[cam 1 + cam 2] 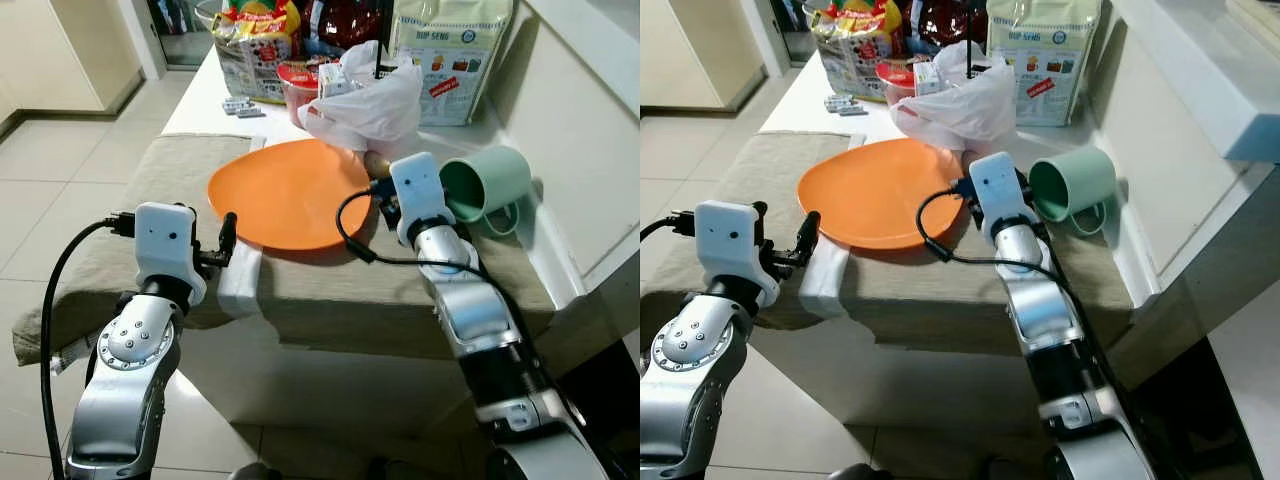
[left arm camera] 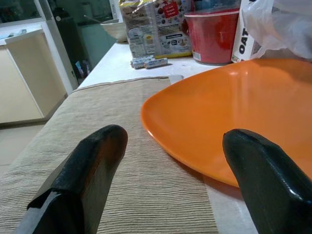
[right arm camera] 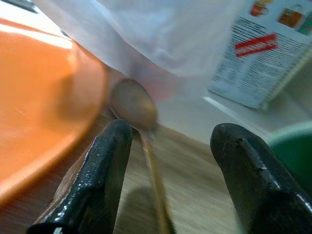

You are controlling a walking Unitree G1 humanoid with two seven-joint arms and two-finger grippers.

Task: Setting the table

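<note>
An orange plate (image 1: 285, 190) lies on a beige placemat (image 1: 150, 190) on the table. My left gripper (image 2: 175, 139) is open and low over the mat at the plate's near left rim, touching nothing. A green mug (image 1: 485, 183) lies on its side to the plate's right. Between plate and mug lies a wooden spoon (image 3: 132, 103), its bowl pointing toward the white bag. My right gripper (image 3: 170, 136) is open, with one finger on each side of the spoon's handle, just above the mat. In the eye views its wrist block (image 1: 420, 195) hides the fingers.
A white plastic bag (image 1: 370, 95) sits just behind the plate and spoon. Grocery packs (image 1: 255, 45), a red tub (image 1: 298, 85) and a printed pouch (image 1: 445, 55) crowd the far table. A raised ledge (image 1: 580, 130) runs along the right. Tiled floor (image 1: 50, 180) lies to the left.
</note>
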